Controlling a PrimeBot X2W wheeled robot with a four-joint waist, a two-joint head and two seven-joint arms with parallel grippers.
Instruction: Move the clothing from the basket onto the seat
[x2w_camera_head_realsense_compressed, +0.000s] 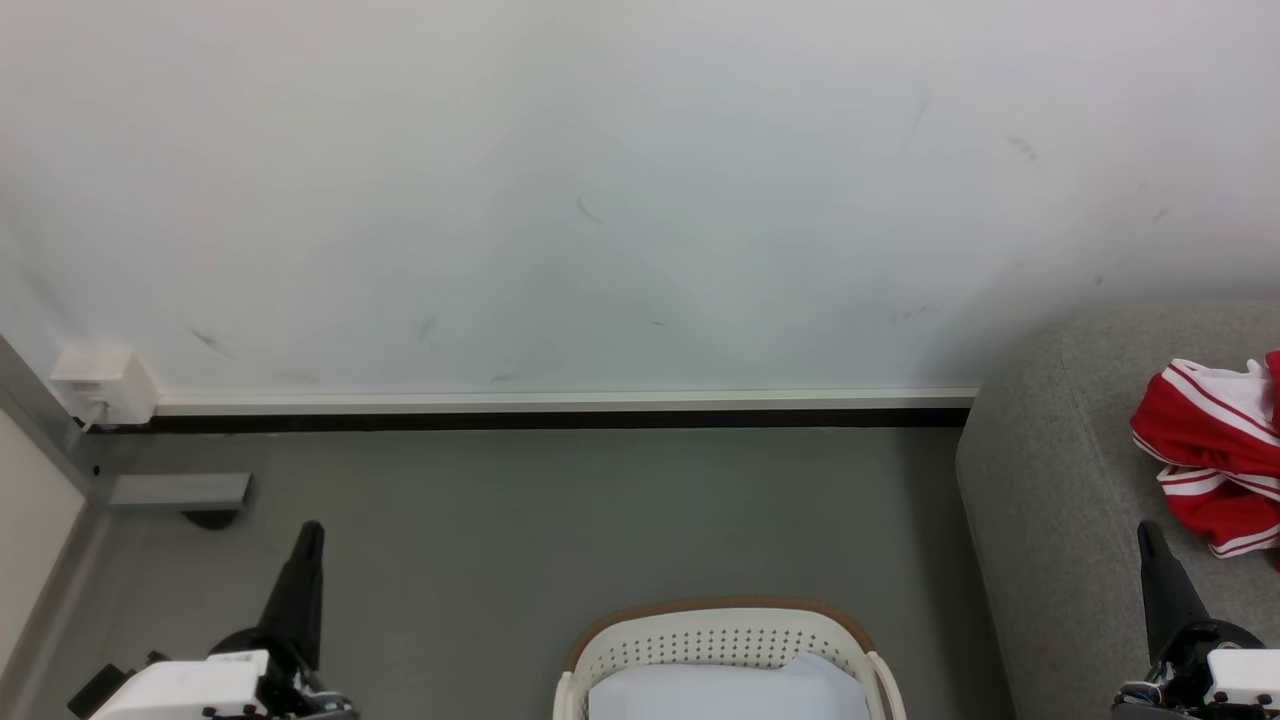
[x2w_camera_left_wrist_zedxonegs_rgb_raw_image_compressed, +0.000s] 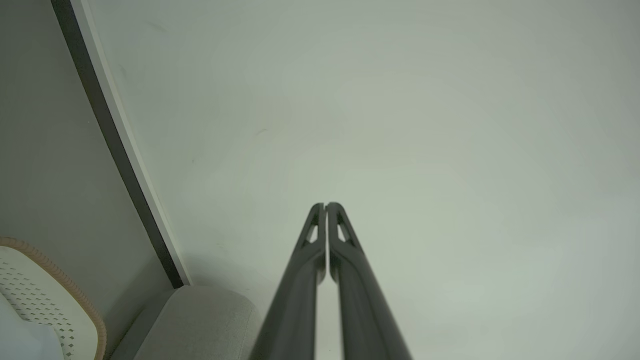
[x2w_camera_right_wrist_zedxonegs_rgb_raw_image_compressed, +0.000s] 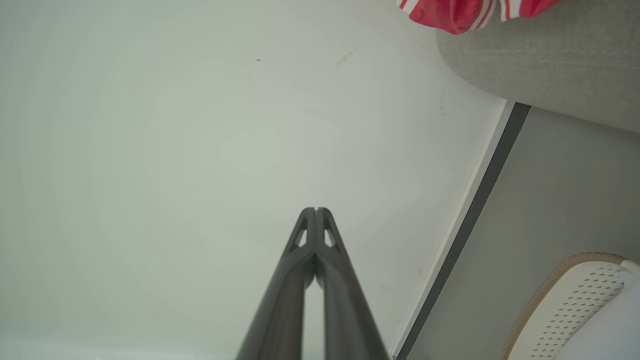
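Grey floor (x2w_camera_head_realsense_compressed: 600, 500) spans basket (x2w_camera_head_realsense_compressed: 720, 625) rim to wall skirting (x2w_camera_head_realsense_compressed: 560, 402). Seat (x2w_camera_head_realsense_compressed: 1060, 500) right of basket, clothing (x2w_camera_head_realsense_compressed: 1210, 450) atop. Left pincer (x2w_camera_left_wrist_zedxonegs_rgb_raw_image_compressed: 325, 205), right pincer (x2w_camera_right_wrist_zedxonegs_rgb_raw_image_compressed: 316, 210) flank basket, fingers pressed together, empty.

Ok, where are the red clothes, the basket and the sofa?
red clothes (x2w_camera_head_realsense_compressed: 1200, 440), head view, on the red fabric
basket (x2w_camera_head_realsense_compressed: 720, 645), head view, on its holey white wall
sofa (x2w_camera_head_realsense_compressed: 1060, 520), head view, on bare grey cushion

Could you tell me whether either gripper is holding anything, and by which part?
Nothing is held: the left gripper and the right gripper have their jaws shut on air, and the clothing lies on the seat.
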